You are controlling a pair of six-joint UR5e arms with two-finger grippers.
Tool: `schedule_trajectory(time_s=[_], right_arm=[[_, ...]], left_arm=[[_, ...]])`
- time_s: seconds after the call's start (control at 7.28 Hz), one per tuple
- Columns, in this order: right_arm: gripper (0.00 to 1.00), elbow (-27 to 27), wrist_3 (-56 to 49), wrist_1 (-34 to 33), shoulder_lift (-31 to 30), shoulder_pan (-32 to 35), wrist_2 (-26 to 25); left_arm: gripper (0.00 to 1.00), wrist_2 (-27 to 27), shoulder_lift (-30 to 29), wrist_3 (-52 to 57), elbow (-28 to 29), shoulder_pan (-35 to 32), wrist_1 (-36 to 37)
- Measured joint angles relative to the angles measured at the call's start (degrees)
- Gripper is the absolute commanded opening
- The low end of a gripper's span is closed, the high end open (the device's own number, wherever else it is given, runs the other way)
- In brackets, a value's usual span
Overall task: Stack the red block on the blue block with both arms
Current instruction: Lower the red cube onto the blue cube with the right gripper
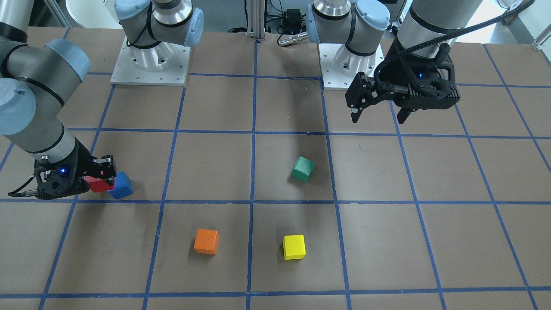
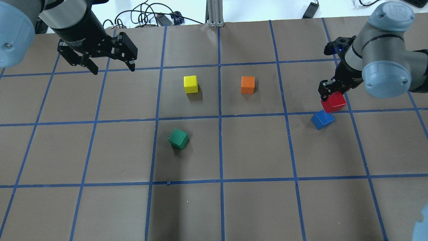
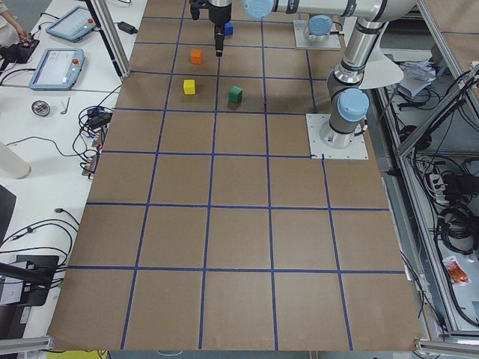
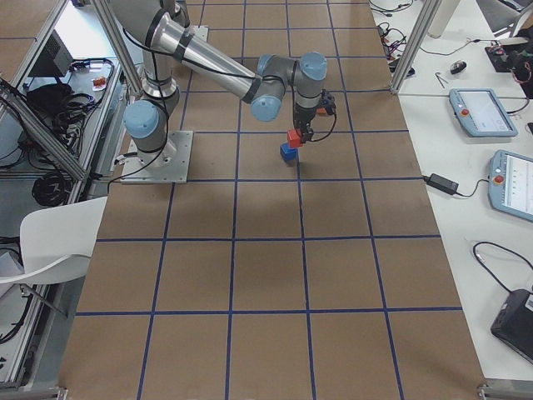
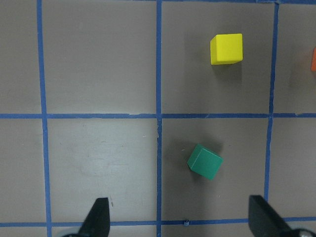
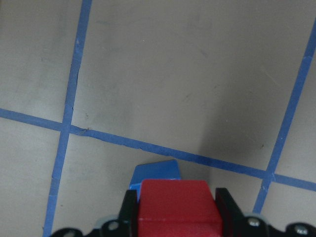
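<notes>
**A:** Right gripper (image 2: 334, 94)?

**B:** Clamped on the red block (image 2: 333, 102), a finger flat against each side face. Plain to see from the right wrist.

**A:** And the blue block (image 2: 322, 120)?

**B:** Down on the table (image 2: 254, 150), just beside a blue tape line (image 6: 207, 160) and partly under the red one. Peeking out past the red block's far left corner in the wrist view, so probably not centred yet. The two are still apart.

**A:** Best way to finish the placement?

**B:** Shift sideways first, to bring the red squarely over the blue. Match the yaw of the blue block too, turned a little against the grid. Then lower straight and slowly, with the faces kept level. Release only once seated flat. Open gently and lift straight up, so as not to drag the top cube off.

**A:** Main risk?

**B:** Landing on an edge and nudging the blue block aside, or leaving a tipping overhang.

**A:** Left gripper (image 2: 113, 68)?

**B:** Spread wide, holding nothing, hovering well apart from both blocks and looking down on the green cube (image 5: 205, 161). Best kept clear there.
</notes>
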Motion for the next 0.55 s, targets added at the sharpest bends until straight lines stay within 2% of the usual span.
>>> schedule_trajectory(time_s=[0.55], right_arm=[[0.00, 0.08, -0.11, -0.31, 1.05, 0.28, 0.29]], left_arm=[[1.00, 0.19, -0.12, 0.00, 0.07, 0.03, 0.19]])
